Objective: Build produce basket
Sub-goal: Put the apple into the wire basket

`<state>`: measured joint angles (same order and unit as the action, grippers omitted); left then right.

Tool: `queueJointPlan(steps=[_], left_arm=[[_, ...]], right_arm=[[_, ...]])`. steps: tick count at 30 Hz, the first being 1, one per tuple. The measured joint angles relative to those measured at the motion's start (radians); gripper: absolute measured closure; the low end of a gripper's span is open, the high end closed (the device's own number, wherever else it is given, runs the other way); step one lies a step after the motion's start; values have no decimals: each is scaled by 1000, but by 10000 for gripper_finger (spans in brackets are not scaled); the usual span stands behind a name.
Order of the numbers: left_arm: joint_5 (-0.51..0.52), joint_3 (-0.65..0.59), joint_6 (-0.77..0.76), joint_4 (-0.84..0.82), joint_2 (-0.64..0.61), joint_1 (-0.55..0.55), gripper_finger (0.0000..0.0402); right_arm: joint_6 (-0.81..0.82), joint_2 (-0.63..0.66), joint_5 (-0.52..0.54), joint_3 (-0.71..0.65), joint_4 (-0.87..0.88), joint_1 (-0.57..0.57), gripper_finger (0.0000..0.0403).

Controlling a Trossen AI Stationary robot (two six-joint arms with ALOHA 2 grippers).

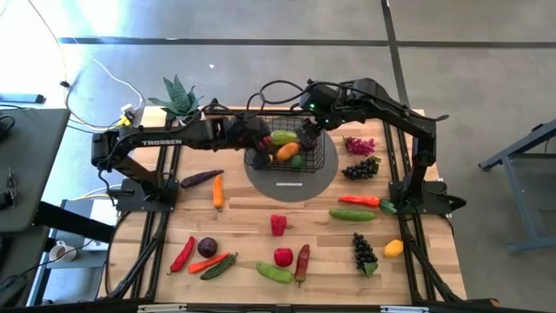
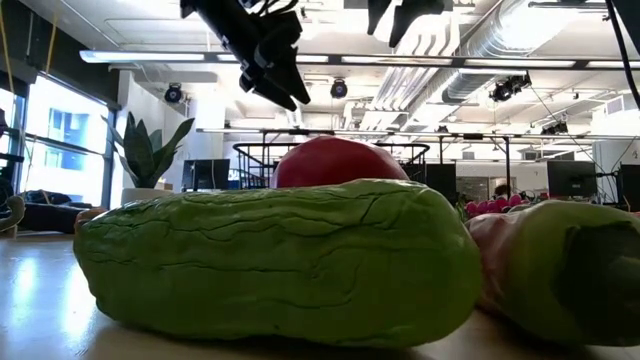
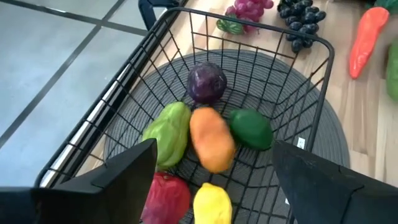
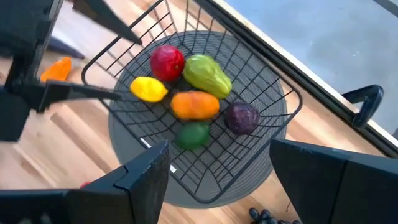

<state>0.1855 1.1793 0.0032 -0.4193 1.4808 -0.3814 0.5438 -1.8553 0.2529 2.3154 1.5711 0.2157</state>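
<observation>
the basket (image 1: 289,153) sits on a grey round mat (image 1: 291,183) at the far middle of the table. in it lie a purple onion (image 3: 207,83), a light green pepper (image 3: 169,132), an orange piece (image 3: 211,138), a dark green piece (image 3: 250,128), a red piece (image 3: 165,196) and a yellow one (image 3: 212,203). the left gripper (image 3: 211,171) hangs over the basket's left rim, fingers spread wide, holding nothing. the right gripper (image 4: 217,163) hovers above its right side, also wide and empty. much produce lies on the table nearer than the basket, a red tomato (image 1: 283,256) among it. risk: both arms crowd the basket, so they could collide or snag the wire rim and drag it off the mat.
</observation>
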Motion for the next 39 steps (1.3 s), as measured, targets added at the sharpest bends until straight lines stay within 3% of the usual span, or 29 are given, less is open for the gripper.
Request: queueJointPlan(steps=[15, 26, 39], left_arm=[[-1, 0, -56, -250, -216, 2, 96], [-104, -32, -72, -403, -361, 29, 96], [-96, -53, -53, -475, -401, 140, 96]], right_arm=[[-17, 0, -105, 0, 0, -63, 146], [277, -14, -104, -16, -1, -216, 146], [591, -14, -180, -220, -47, -437, 146]])
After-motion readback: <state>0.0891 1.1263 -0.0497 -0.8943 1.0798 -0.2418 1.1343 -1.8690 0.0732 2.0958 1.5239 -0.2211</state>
